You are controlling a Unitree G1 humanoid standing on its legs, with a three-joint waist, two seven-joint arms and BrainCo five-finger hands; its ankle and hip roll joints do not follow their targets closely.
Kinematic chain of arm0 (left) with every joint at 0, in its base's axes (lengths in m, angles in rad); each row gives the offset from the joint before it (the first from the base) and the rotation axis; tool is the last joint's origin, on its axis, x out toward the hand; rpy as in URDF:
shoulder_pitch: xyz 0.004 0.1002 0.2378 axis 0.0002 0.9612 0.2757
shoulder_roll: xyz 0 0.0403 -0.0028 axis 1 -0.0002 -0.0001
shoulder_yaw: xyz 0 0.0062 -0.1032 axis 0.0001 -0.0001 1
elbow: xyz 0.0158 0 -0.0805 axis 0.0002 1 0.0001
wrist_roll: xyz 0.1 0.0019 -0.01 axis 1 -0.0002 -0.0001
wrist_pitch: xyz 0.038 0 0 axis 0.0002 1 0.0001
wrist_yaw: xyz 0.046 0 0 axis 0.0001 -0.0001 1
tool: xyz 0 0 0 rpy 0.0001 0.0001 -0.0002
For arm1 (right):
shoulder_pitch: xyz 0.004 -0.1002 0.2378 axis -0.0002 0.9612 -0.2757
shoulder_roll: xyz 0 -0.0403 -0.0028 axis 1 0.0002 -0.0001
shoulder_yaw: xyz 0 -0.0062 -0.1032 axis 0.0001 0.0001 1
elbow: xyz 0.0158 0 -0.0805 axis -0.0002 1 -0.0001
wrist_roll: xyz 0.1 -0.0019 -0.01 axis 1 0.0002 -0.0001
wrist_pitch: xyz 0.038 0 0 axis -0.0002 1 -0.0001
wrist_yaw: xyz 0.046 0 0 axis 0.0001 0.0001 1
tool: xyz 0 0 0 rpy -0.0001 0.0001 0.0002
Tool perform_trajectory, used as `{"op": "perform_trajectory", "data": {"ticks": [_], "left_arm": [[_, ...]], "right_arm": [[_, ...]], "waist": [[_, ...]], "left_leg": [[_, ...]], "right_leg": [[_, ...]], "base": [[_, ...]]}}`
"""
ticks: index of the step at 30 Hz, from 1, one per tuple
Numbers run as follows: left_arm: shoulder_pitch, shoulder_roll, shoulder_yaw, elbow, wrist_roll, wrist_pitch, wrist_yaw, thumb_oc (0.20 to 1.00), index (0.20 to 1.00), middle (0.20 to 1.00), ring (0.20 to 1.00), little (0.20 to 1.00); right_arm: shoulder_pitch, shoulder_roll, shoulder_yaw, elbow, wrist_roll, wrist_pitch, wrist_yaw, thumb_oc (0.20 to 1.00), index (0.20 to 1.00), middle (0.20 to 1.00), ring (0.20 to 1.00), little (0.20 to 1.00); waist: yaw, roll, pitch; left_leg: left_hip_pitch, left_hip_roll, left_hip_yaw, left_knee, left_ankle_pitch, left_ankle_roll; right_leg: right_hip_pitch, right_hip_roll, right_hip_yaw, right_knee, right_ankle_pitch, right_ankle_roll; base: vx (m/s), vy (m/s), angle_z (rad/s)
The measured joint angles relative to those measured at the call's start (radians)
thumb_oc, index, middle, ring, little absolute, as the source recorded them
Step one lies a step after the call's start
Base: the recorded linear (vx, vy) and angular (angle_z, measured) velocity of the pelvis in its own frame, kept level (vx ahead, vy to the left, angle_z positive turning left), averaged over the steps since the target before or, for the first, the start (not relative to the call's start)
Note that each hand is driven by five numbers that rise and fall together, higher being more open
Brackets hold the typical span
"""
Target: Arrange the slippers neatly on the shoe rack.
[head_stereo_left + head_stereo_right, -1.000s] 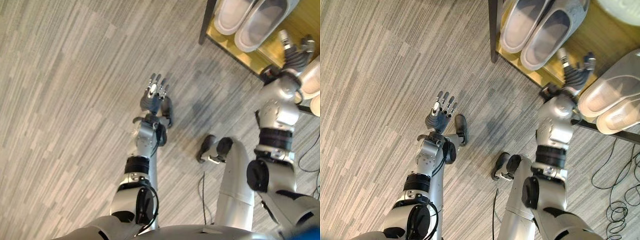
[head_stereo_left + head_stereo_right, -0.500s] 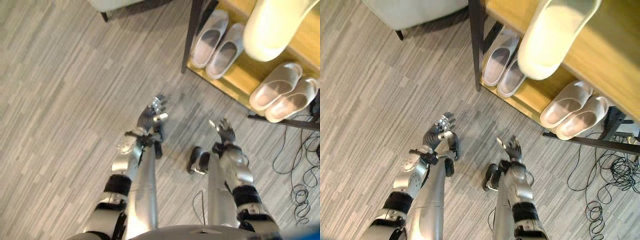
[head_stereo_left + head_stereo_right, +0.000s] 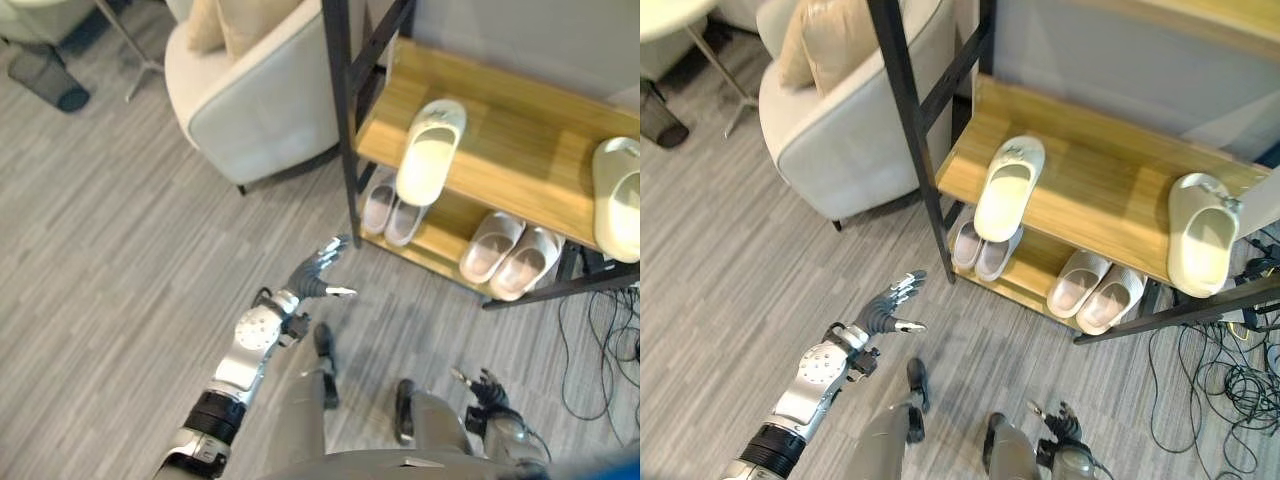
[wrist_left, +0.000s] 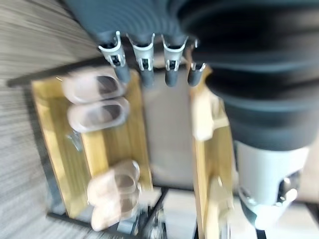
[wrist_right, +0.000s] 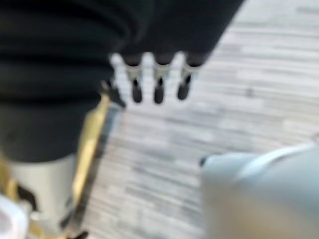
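Left hand: the left hand is raised over the floor with fingers straight and spread, holding nothing; the left wrist view shows the same straight fingers with the rack beyond them.
Right hand: the right hand sits low by the robot's side, fingers loosely extended and empty (its own wrist view shows them straight over bare floor).
Shoe rack: the shoe rack stands at about 1 o'clock from the left hand, with a dark frame and wooden shelves.
Upper shelf: a cream slipper lies at the shelf's left part, its end overhanging the front edge; its mate, the second cream slipper, lies well apart at the right end.
Lower shelf: a grey pair sits side by side at the left, a beige pair side by side at the right, both already tidy.
Key relation: the overhanging cream slipper lies at roughly 1 o'clock from the left hand, its long axis running front to back across the shelf, tilted a little toward 1 o'clock. The left hand looks the nearer one; the right hand hangs farther down.
Likely next: I judge the two cream slippers still need bringing together, so a reach up to the shelf's front edge.
Nearby: an armchair stands just beside the rack's left post.
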State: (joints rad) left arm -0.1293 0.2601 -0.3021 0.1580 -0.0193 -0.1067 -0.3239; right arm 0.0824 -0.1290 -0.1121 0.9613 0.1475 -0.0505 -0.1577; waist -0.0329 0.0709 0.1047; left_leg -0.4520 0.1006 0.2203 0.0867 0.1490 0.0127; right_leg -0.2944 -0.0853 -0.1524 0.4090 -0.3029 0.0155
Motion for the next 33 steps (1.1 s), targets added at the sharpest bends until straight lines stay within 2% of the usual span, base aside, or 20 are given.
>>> {"op": "perform_trajectory", "data": {"ticks": [1, 2, 6, 11, 16, 17, 19, 25, 26, 27, 32, 33], "left_arm": [[-0.009, 0.029, -0.039, -0.041, 0.062, 0.04, -0.005, 1.0, 1.0, 1.0, 1.0, 1.0], [-0.017, 0.033, -0.06, -0.064, 0.105, 0.054, -0.017, 1.0, 1.0, 1.0, 1.0, 1.0], [-0.044, 0.001, -0.11, -0.097, 0.277, 0.132, -0.032, 1.0, 1.0, 1.0, 1.0, 1.0], [-0.057, -0.017, -0.129, -0.089, 0.37, 0.15, -0.019, 1.0, 1.0, 1.0, 1.0, 1.0], [-0.114, -0.032, -0.128, -0.076, 0.386, 0.168, -0.013, 1.0, 1.0, 1.0, 1.0, 1.0], [-0.135, -0.05, -0.129, -0.046, 0.386, 0.163, 0.0, 1.0, 1.0, 1.0, 1.0, 1.0], [-0.177, -0.081, -0.122, 0.027, 0.388, 0.161, 0.05, 1.0, 1.0, 1.0, 1.0, 1.0], [-0.27, -0.122, -0.095, 0.151, 0.399, 0.163, 0.139, 1.0, 1.0, 1.0, 1.0, 1.0], [-0.291, -0.124, -0.094, 0.187, 0.407, 0.159, 0.16, 1.0, 1.0, 1.0, 1.0, 1.0], [-0.349, -0.138, -0.077, 0.296, 0.427, 0.166, 0.196, 1.0, 1.0, 1.0, 1.0, 1.0], [-0.424, -0.167, -0.074, 0.45, 0.459, 0.179, 0.278, 1.0, 1.0, 1.0, 1.0, 1.0], [-0.462, -0.189, -0.073, 0.529, 0.468, 0.185, 0.303, 1.0, 1.0, 1.0, 1.0, 1.0]], "right_arm": [[0.002, -0.006, -0.012, 0.029, -0.01, -0.014, 0.0, 1.0, 1.0, 1.0, 1.0, 1.0], [0.016, -0.015, -0.007, 0.045, -0.016, -0.019, 0.0, 1.0, 1.0, 1.0, 1.0, 1.0], [0.048, -0.04, 0.005, 0.137, -0.039, -0.04, 0.015, 1.0, 1.0, 1.0, 1.0, 1.0], [0.067, -0.054, 0.02, 0.156, -0.074, -0.058, 0.03, 1.0, 1.0, 1.0, 1.0, 1.0], [0.058, -0.072, 0.024, 0.218, -0.075, -0.048, 0.048, 1.0, 1.0, 1.0, 1.0, 1.0], [0.067, -0.07, 0.023, 0.241, -0.077, -0.046, 0.051, 1.0, 1.0, 1.0, 1.0, 1.0], [0.069, -0.067, 0.025, 0.239, -0.087, -0.045, 0.058, 1.0, 1.0, 1.0, 1.0, 1.0], [0.083, -0.071, 0.017, 0.235, -0.112, -0.038, 0.058, 1.0, 1.0, 1.0, 1.0, 1.0], [0.09, -0.072, 0.012, 0.237, -0.114, -0.035, 0.059, 1.0, 1.0, 1.0, 1.0, 1.0], [0.088, -0.072, 0.003, 0.236, -0.114, -0.032, 0.058, 1.0, 1.0, 1.0, 1.0, 1.0], [0.091, -0.073, -0.003, 0.235, -0.114, -0.015, 0.059, 1.0, 1.0, 1.0, 1.0, 1.0], [0.09, -0.073, -0.008, 0.236, -0.114, -0.009, 0.06, 1.0, 1.0, 1.0, 1.0, 1.0]], "waist": [[-0.007, 0.006, -0.007], [-0.017, 0.015, -0.032], [-0.033, 0.049, -0.099], [-0.06, 0.085, -0.135], [-0.063, 0.083, -0.161], [-0.066, 0.07, -0.172], [-0.073, 0.065, -0.204], [-0.099, 0.057, -0.213], [-0.104, 0.056, -0.216], [-0.114, 0.055, -0.226], [-0.145, 0.057, -0.23], [-0.143, 0.057, -0.23]], "left_leg": [[0.05, -0.002, 0.005, -0.04, 0.017, -0.004], [0.074, -0.001, 0.005, -0.062, 0.03, -0.004], [0.176, -0.009, 0.015, -0.163, 0.062, -0.013], [0.24, -0.009, 0.046, -0.182, 0.052, -0.018], [0.293, -0.011, 0.062, -0.183, 0.04, -0.021], [0.299, -0.01, 0.063, -0.183, 0.034, -0.025], [0.309, -0.011, 0.07, -0.183, 0.033, -0.023], [0.333, -0.016, 0.085, -0.183, 0.027, -0.018], [0.336, -0.016, 0.088, -0.183, 0.022, -0.021], [0.335, -0.017, 0.096, -0.183, 0.022, -0.02], [0.328, -0.019, 0.107, -0.184, 0.017, -0.018], [0.326, -0.018, 0.112, -0.184, 0.015, -0.018]], "right_leg": [[0.044, 0.006, 0.001, -0.027, 0.011, 0.001], [0.07, 0.012, 0.002, -0.054, 0.02, 0.003], [0.155, 0.022, 0.004, -0.13, 0.04, 0.006], [0.214, 0.024, 0.037, -0.19, 0.06, 0.01], [0.283, 0.031, 0.053, -0.243, 0.074, 0.013], [0.293, 0.029, 0.054, -0.254, 0.077, 0.012], [0.303, 0.025, 0.06, -0.263, 0.077, 0.012], [0.319, 0.021, 0.087, -0.269, 0.083, 0.017], [0.321, 0.019, 0.09, -0.277, 0.083, 0.017], [0.318, 0.019, 0.099, -0.279, 0.087, 0.02], [0.31, 0.014, 0.112, -0.294, 0.098, 0.026], [0.307, 0.014, 0.117, -0.298, 0.103, 0.027]], "base": [[0.06, -0.033, -0.08], [0.07, -0.032, -0.07], [0.09, 0.006, -0.04], [0.08, 0.009, -0.19], [0.09, -0.027, -0.12], [0.1, -0.017, 0.0], [0.1, -0.02, -0.08], [0.1, -0.007, -0.12], [0.13, 0.007, -0.18], [0.09, 0.009, -0.16], [0.06, 0.008, -0.09], [0.05, 0.015, -0.12]]}}
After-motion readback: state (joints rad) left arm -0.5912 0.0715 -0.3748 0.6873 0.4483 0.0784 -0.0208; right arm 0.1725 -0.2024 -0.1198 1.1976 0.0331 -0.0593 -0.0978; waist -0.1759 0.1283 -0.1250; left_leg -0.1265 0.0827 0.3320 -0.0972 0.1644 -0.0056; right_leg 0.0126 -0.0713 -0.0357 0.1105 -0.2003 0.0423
